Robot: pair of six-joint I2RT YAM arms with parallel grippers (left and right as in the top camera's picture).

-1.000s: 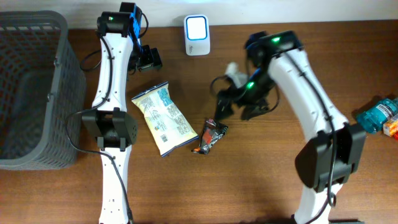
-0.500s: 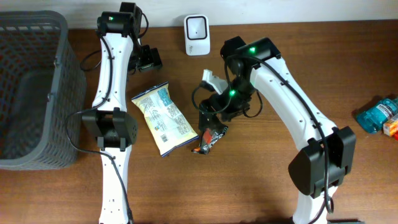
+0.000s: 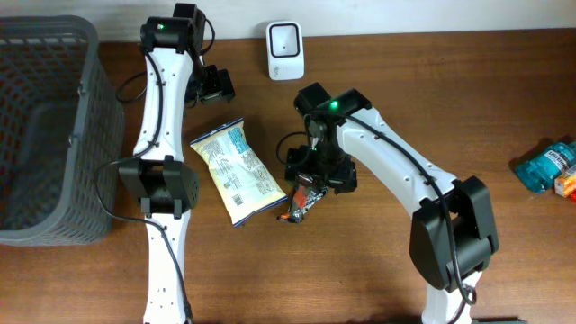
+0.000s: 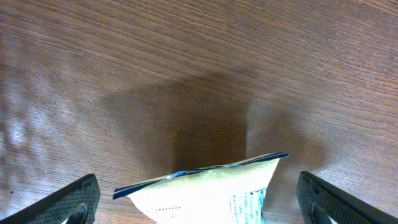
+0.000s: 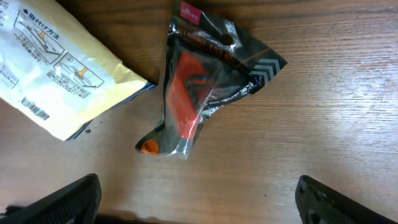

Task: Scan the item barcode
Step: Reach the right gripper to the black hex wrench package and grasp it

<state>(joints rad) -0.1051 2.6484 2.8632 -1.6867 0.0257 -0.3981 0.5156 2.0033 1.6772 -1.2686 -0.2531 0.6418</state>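
Note:
A small black packet with red print [image 3: 303,200] [image 5: 199,87] lies flat on the wooden table, near the middle. My right gripper [image 3: 320,173] [image 5: 199,205] hangs open just above its upper right end, touching nothing. A pale yellow and white bag [image 3: 236,171] [image 5: 56,68] lies to its left, with a barcode on the side facing up. Its top edge [image 4: 205,190] shows between the wide-open fingers [image 4: 68,202] of my left gripper [image 3: 214,85] [image 4: 198,208], which hovers beyond the bag's far end. The white barcode scanner [image 3: 284,39] stands at the table's far edge.
A large grey mesh basket [image 3: 49,54] fills the left side. Blue packaged items [image 3: 544,166] and an orange box [image 3: 567,184] sit at the right edge. A black cable loops by the left arm's base.
My right arm has swung left and toward the near side, from beside the scanner to over the black packet. The scanner's window has gone dim. The left arm has held still.

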